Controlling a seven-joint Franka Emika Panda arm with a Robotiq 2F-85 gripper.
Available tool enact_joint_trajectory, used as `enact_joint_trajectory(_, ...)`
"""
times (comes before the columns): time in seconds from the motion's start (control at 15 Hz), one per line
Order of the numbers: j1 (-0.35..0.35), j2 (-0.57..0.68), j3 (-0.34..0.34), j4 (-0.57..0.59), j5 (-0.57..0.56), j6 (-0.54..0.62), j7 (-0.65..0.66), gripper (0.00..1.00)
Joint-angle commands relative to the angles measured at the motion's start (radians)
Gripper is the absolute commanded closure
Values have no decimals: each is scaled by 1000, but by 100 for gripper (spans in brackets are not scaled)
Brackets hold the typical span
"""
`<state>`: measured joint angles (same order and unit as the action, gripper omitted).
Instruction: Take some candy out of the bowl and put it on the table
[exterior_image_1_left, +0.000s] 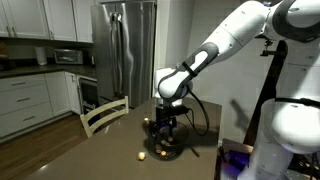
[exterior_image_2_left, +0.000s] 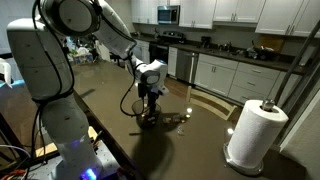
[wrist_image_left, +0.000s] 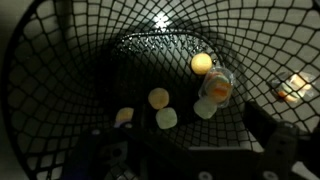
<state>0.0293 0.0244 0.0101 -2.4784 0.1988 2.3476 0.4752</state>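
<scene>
The bowl (wrist_image_left: 60, 70) is black wire mesh and fills the wrist view; it stands on the dark brown table (exterior_image_1_left: 120, 150). Several small yellowish candy lumps (wrist_image_left: 159, 97) lie in its bottom, and one orange wrapped piece (wrist_image_left: 217, 86) leans on its wall. My gripper (wrist_image_left: 185, 150) reaches down into the bowl, with its dark fingers spread to either side and nothing between them. In both exterior views the gripper (exterior_image_1_left: 166, 128) (exterior_image_2_left: 150, 103) points down into the bowl (exterior_image_1_left: 166, 150) (exterior_image_2_left: 150, 121). Several candies lie on the table beside the bowl.
A pale wooden chair (exterior_image_1_left: 103, 115) stands at the table's far edge. A paper towel roll (exterior_image_2_left: 255, 132) stands on the table away from the bowl. Another wrapped piece (wrist_image_left: 292, 88) shows through the mesh, outside the bowl. Kitchen cabinets and a steel fridge (exterior_image_1_left: 125, 50) are behind.
</scene>
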Motion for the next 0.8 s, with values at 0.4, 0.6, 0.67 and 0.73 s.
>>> enact_joint_trajectory(0.4,0,-57,8,-74,-37,39,14,0)
enact_joint_trajectory(0.6,-9,-80,2,-114,-41,44,-20,0)
enact_joint_trajectory(0.67,-10,-85,1,-125,-52,45,-22,0)
enact_joint_trajectory(0.73,-12,-86,1,-135,-81,45,-21,0)
